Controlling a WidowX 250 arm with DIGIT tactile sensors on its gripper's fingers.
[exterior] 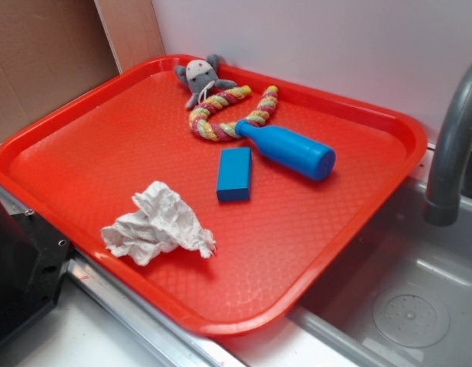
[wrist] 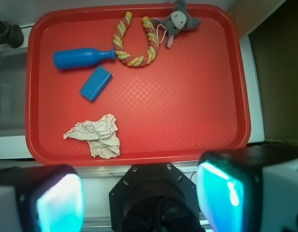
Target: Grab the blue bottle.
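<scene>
The blue bottle [exterior: 288, 148] lies on its side on the red tray [exterior: 90, 145], its neck touching a striped rope toy [exterior: 224, 115]. In the wrist view the blue bottle [wrist: 81, 57] is at the upper left of the red tray [wrist: 197, 106]. My gripper [wrist: 144, 198] hangs high above the tray's near edge, over the robot's black base [wrist: 153, 193]. It is open, its two pads wide apart with nothing between them. The gripper does not show in the exterior view.
A flat blue block [exterior: 235, 173] lies right beside the bottle. A crumpled paper tissue [exterior: 157, 223] sits near the tray's front. A grey plush mouse [exterior: 199, 79] is at the back. A sink [exterior: 404, 290] and grey faucet [exterior: 450, 145] stand to the right.
</scene>
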